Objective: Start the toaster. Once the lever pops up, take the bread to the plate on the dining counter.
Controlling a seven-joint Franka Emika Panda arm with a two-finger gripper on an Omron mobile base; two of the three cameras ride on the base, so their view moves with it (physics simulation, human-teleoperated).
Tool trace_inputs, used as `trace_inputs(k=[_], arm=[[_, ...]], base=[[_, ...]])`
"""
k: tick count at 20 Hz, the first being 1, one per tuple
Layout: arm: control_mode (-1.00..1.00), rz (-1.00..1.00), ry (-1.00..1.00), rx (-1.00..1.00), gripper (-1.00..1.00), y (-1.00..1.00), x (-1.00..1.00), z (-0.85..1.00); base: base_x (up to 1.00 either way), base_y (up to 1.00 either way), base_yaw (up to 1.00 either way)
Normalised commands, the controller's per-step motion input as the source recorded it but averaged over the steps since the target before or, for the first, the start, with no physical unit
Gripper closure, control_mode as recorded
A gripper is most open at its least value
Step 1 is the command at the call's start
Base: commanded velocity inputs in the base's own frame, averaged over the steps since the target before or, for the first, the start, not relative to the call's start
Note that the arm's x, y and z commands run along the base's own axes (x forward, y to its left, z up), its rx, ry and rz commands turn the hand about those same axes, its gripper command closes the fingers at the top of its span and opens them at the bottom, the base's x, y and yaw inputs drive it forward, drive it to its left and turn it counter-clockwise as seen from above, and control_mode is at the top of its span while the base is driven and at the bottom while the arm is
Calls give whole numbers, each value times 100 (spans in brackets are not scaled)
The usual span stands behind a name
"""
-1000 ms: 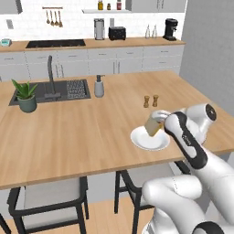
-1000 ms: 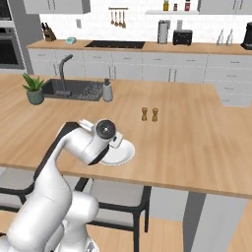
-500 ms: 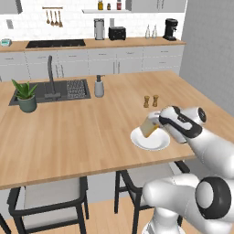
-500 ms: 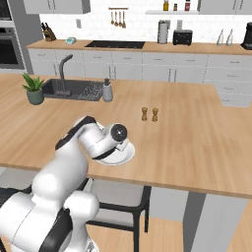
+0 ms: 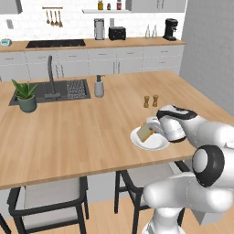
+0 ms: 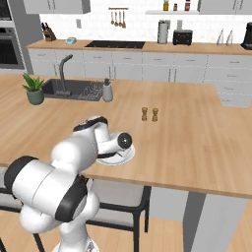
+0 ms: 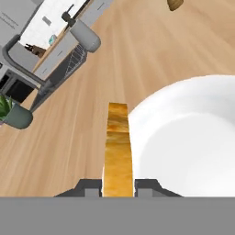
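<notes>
On the dining counter, the dark sink with a potted plant sits toward ten o'clock, a soap dispenser just right of it. Farther right, two small shakers stand at about twelve o'clock from the plate. The gripper reaches in from three o'clock, its jaws pinching the bread, held tilted over the plate's left part. The toaster stands on the far back counter.
</notes>
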Motion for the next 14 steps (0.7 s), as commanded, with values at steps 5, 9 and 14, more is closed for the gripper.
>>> trace_inputs(k=[5, 9, 14], arm=[[-100, -1, 6, 1, 100, -11, 18, -27], [-100, 0, 1, 3, 100, -16, 26, -1], [-100, 0, 1, 1, -100, -11, 4, 0]], base=[[0, 0, 0], [0, 0, 0], [0, 0, 0]])
